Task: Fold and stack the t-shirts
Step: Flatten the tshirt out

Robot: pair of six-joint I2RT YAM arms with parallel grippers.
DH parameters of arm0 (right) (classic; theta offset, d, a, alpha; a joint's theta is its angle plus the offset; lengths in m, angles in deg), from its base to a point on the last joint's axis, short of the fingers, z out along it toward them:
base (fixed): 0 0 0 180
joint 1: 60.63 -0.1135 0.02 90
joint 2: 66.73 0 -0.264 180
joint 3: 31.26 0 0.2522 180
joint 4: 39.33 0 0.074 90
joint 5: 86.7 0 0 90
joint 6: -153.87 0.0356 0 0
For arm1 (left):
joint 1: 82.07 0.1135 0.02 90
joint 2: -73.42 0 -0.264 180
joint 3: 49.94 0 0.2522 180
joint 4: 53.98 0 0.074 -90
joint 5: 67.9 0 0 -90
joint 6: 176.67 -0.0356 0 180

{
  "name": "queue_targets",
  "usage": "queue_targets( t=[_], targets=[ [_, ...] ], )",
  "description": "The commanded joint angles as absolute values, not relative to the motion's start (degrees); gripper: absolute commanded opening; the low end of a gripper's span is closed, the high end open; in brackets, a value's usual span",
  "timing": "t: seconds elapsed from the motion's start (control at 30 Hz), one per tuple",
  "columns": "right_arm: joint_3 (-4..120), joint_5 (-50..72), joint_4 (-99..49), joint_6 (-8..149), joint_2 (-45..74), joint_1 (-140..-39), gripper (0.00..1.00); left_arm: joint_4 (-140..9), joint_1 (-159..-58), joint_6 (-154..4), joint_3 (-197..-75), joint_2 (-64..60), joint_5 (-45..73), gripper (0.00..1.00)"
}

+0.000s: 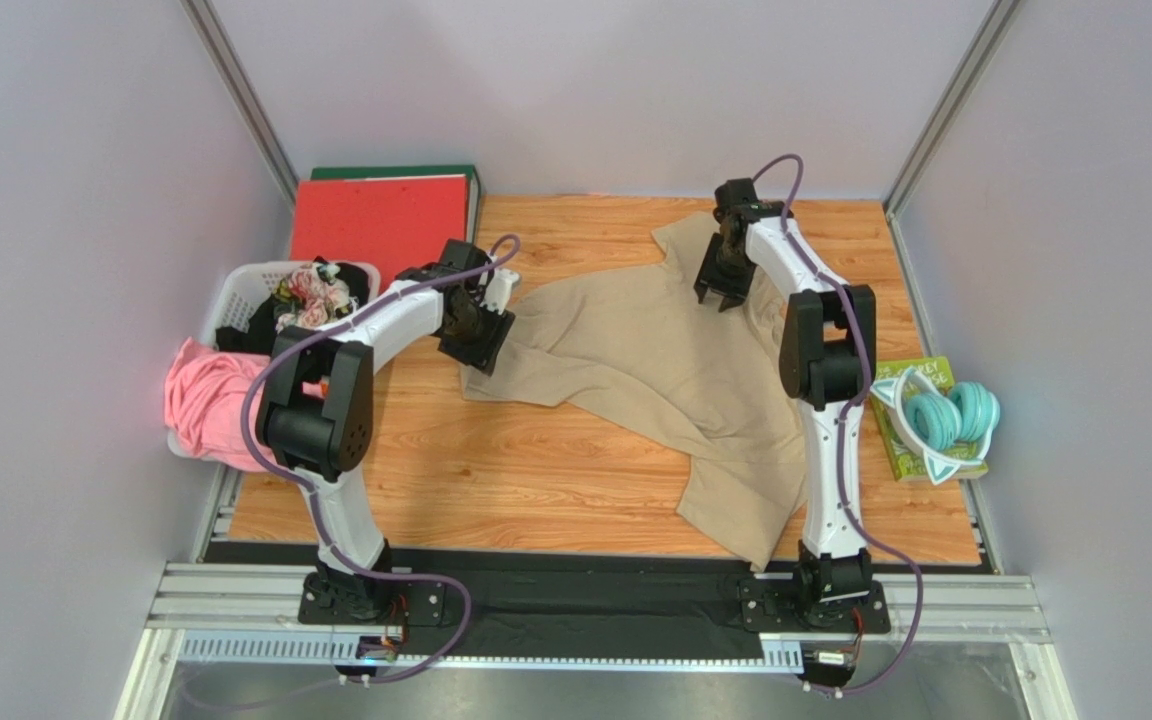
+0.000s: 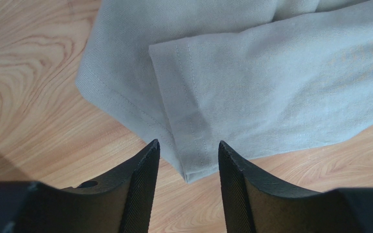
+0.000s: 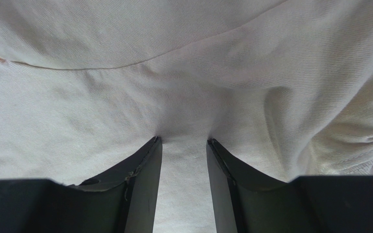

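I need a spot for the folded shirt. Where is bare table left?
The widest bare table lies near, between the left arm and the lower edge of the tan t-shirt. A thin strip runs along the far edge, between the red binder and the shirt. The right side is crowded: shirt, right arm, headphones.

My tan-beige t-shirt (image 1: 642, 353) lies unfolded and rumpled across the far half of the bench (image 1: 507, 480), one part trailing toward the near right edge. Its left end is doubled over, with a stitched hem corner (image 2: 186, 141) flat on the wood. Toward the far right the cloth puckers in soft wrinkles.
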State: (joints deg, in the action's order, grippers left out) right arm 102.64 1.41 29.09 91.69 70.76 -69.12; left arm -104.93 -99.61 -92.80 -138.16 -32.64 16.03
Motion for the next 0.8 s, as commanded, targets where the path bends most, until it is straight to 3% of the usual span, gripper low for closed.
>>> queue_targets(
  t=[0.0, 0.47, 0.67, 0.77],
  targets=[
    [102.3, 1.54, 27.34, 91.03, 69.58, -68.98, 0.44, -105.01, -99.82, -91.24, -139.29, -32.49, 14.36, 0.52],
    [100.89, 0.66, 26.99, 91.47, 67.74, -68.37, 0.4, -107.2, -98.51, -90.62, -137.36, -32.84, 12.08, 0.46],
    [100.8, 0.49, 26.9, 92.09, 67.65, -68.01, 0.37, -107.56, -98.51, -90.62, -137.36, -32.84, 11.55, 0.32],
    [100.63, 0.4, 26.9, 92.0, 67.39, -68.01, 0.36, -107.64, -98.51, -90.71, -137.53, -33.8, 11.81, 0.31]
  ],
)
